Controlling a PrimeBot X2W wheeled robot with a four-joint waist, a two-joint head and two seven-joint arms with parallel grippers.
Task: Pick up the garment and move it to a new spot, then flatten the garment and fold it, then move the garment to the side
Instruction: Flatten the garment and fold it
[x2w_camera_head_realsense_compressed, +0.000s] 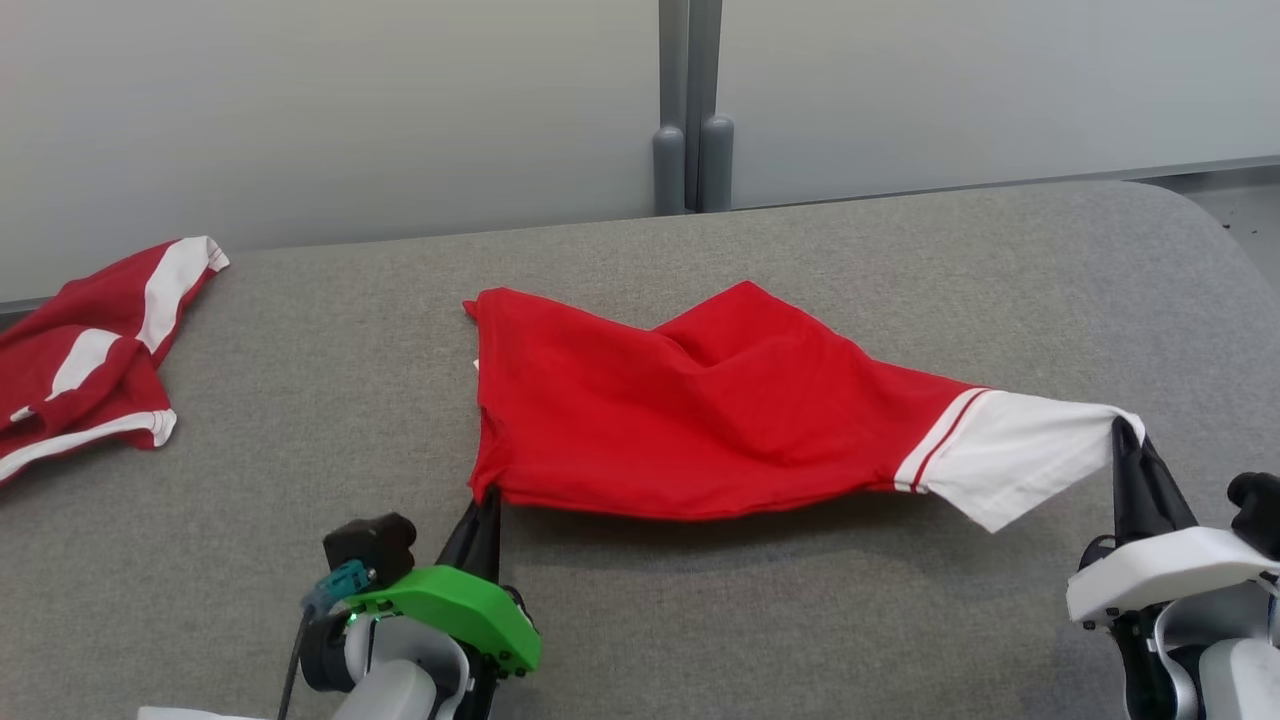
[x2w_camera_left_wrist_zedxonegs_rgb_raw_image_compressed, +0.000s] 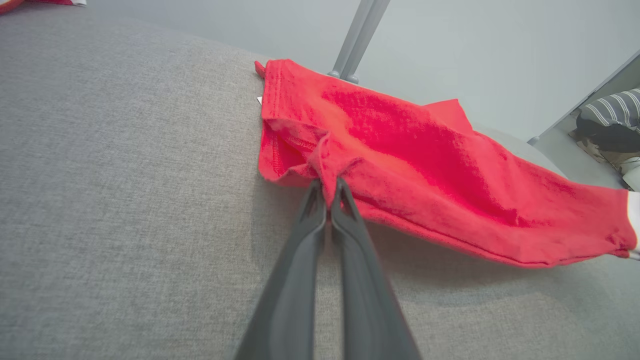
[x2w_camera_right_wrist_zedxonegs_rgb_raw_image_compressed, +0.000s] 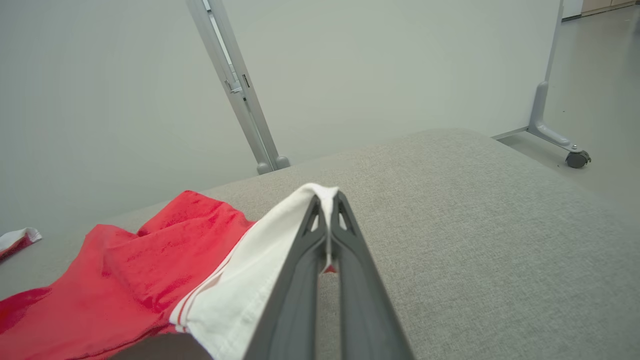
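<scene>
Red garment (x2w_camera_head_realsense_compressed: 700, 420), white sleeve end, stretched sideways over the grey fabric surface (x2w_camera_head_realsense_compressed: 300, 400), near edge lifted.

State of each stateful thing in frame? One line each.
red garment: held at both ends, near edge lifted, middle creased, not folded.
left gripper: shut on the red garment's red corner.
right gripper: shut on its white sleeve.
second garment: crumpled at far left, ungripped.
</scene>
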